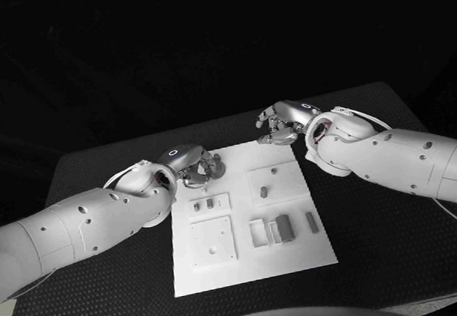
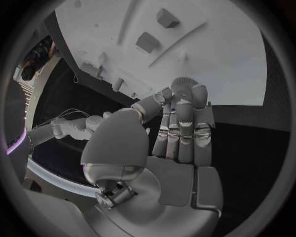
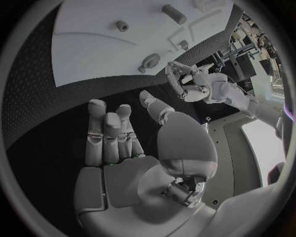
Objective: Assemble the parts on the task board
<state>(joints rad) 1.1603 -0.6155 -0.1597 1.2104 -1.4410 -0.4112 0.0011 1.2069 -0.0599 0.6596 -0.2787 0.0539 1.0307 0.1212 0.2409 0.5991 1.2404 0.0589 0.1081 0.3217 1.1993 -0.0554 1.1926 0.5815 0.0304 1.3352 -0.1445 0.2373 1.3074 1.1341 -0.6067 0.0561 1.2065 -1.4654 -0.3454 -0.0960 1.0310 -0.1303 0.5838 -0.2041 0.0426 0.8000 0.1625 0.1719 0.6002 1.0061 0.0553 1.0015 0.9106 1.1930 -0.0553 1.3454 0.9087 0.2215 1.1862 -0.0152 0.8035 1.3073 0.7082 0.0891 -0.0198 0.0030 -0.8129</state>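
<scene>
A: Where is the task board (image 1: pixel 252 267) sitting?

B: In the middle of the head view, a white plate lying on the black worktop (image 1: pixel 384 248), running from the centre down toward the lower middle of the frame.

A: And the parts?

B: Small grey pieces. Two short ones (image 1: pixel 203 204) stand on a raised oblong block at the left of the board, one peg (image 1: pixel 262 193) stands on a raised plate to the right of them, and a longer block (image 1: pixel 284 226) lies lower right, beside a thin bar (image 1: pixel 312 223).

A: What is the left robot hand (image 1: pixel 193 165) doing?

B: It hangs over the board's upper left corner, fingers curled downward. In the left wrist view its fingers (image 2: pixel 185 128) lie close together and bent forward. A tiny blue speck shows near the fingertips; the hand is grasping a round grey part.

A: The right robot hand (image 1: pixel 280 123)?

B: Just above the board's top edge, upper centre of the head view. In the right wrist view its fingers (image 3: pixel 108 133) are bent, the thumb apart, the palm bare: released, grasping nothing.
</scene>
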